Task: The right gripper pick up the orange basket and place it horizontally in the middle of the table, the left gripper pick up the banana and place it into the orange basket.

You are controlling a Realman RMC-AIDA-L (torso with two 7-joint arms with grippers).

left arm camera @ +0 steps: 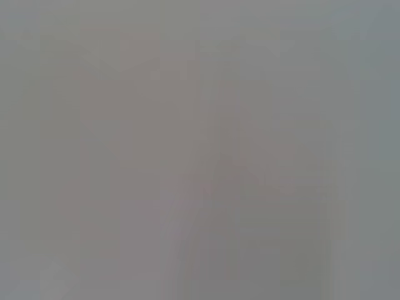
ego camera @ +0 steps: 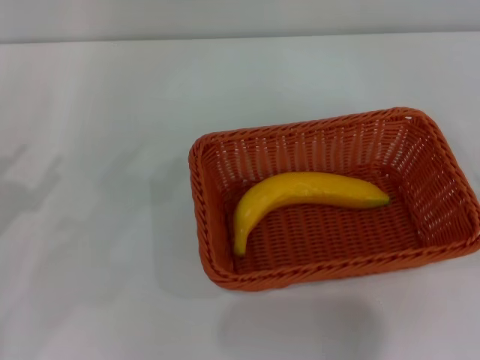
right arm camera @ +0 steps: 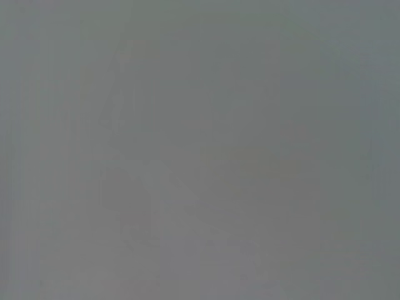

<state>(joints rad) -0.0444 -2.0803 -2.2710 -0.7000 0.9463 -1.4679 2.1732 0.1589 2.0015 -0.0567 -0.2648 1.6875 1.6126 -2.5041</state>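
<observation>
Neither gripper appears in any of the 3 views; the head view holds no arm at all, and both wrist views give only a flat grey field with nothing to pick out, so whether the left gripper or the right gripper has its fingers apart or together cannot be told.

On the table (ego camera: 90, 225) the orange basket (ego camera: 217, 262) sits with its long side running across the robot's view, somewhat to the robot's right of centre rather than dead in the middle; its right end reaches nearly to the edge of the head view. Inside it lies the banana (ego camera: 300, 191), resting on the woven floor with its curve bowed toward the far wall, one end near the basket's left wall and the darker tip pointing toward the right wall; it sits wholly within the rim.

Judged from this layout, both steps look done: basket laid horizontally, banana inside it; nothing seems left except, at most, the arms settling in their parked places out of view.
</observation>
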